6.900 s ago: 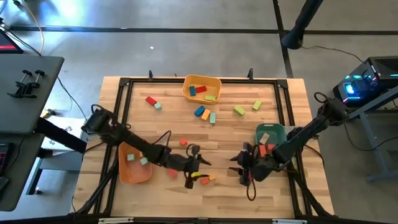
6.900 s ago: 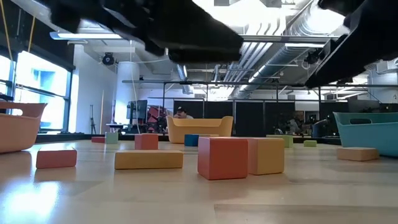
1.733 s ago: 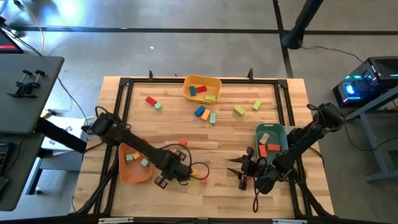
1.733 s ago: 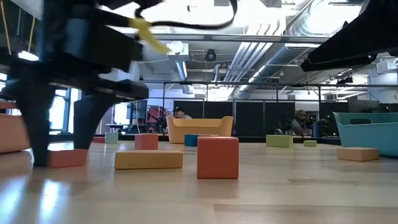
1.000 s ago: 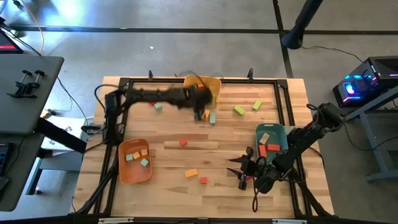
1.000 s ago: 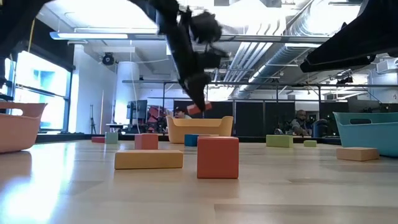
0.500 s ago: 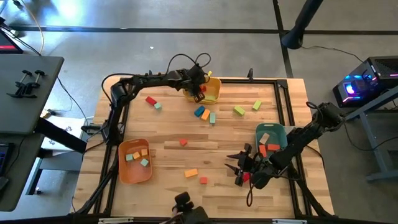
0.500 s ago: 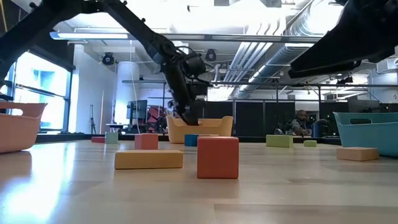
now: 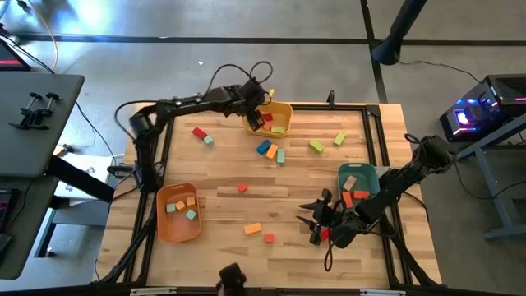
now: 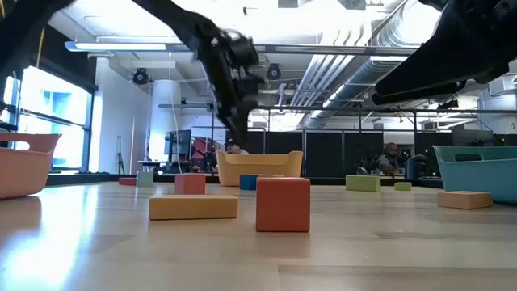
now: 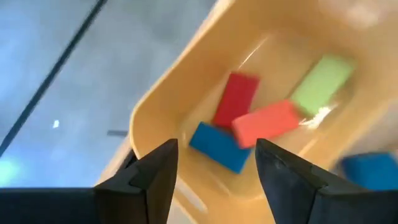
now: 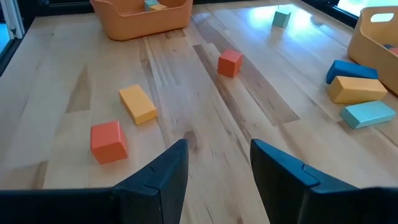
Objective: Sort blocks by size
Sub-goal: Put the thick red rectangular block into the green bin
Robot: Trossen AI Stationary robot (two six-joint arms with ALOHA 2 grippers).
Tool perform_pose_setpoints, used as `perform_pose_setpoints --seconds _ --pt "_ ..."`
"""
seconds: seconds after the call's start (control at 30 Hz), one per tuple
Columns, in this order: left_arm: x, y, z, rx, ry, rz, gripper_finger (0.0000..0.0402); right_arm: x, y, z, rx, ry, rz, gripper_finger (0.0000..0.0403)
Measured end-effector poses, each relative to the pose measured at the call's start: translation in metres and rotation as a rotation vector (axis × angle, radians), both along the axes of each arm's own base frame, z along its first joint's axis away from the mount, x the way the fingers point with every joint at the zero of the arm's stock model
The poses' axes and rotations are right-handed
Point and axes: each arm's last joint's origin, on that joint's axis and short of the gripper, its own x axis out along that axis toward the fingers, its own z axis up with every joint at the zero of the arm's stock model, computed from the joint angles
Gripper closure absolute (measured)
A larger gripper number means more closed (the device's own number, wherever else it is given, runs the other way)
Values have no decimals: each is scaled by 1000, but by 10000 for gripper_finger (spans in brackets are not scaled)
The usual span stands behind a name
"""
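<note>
Over the yellow bin (image 9: 274,115) at the table's far edge hangs the left gripper (image 9: 256,114), fingers spread and holding nothing (left wrist view shows an empty gap between them). Directly below it in the bin lie a red block (image 11: 236,98), a lighter red-orange block (image 11: 267,122), a blue block (image 11: 219,146) and a green block (image 11: 322,83). Judgement: the drop-off step into this bin looks done, so the left arm should next lift clear and go for another loose block. Closest to this claw are the blue, orange and teal blocks (image 9: 270,150) just beyond the bin on the table side, plus a red block (image 9: 199,132) off to its side. Right gripper (image 9: 316,224) sits low near the front of the table beside the teal bin (image 9: 358,184), fingers apart, nothing held. Ahead of it lie an orange-red cube (image 12: 109,141), a yellow-orange block (image 12: 137,104) and a small red cube (image 12: 230,63). Likely next for it: advance, centre over the orange-red cube, and close. Orange bin (image 9: 177,211) holds small blocks already.
</note>
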Motion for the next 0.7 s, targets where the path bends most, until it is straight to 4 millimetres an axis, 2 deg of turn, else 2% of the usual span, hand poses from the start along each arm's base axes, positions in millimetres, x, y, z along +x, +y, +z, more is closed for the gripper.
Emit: perform_pose_setpoints --seconds 0.13,0.3,0.37,0.5,0.6,0.7 --pt "-2 -47 24 12 -119 -113 208 0 0 0 28 -9 -15 234" --pt "-4 -133 30 9 -350 -272 222 0 0 1 39 -18 -20 234" --pt "-7 -171 27 -2 -455 -354 225 0 0 1 41 -22 -21 234" --pt "-14 -239 7 -23 -593 -514 227 2 1 3 55 -42 -17 234" --pt "-23 -281 -3 -23 -699 -607 227 4 3 7 50 -73 4 234" --pt "-33 -314 -15 -20 -771 -634 227 6 5 11 48 -108 23 234"
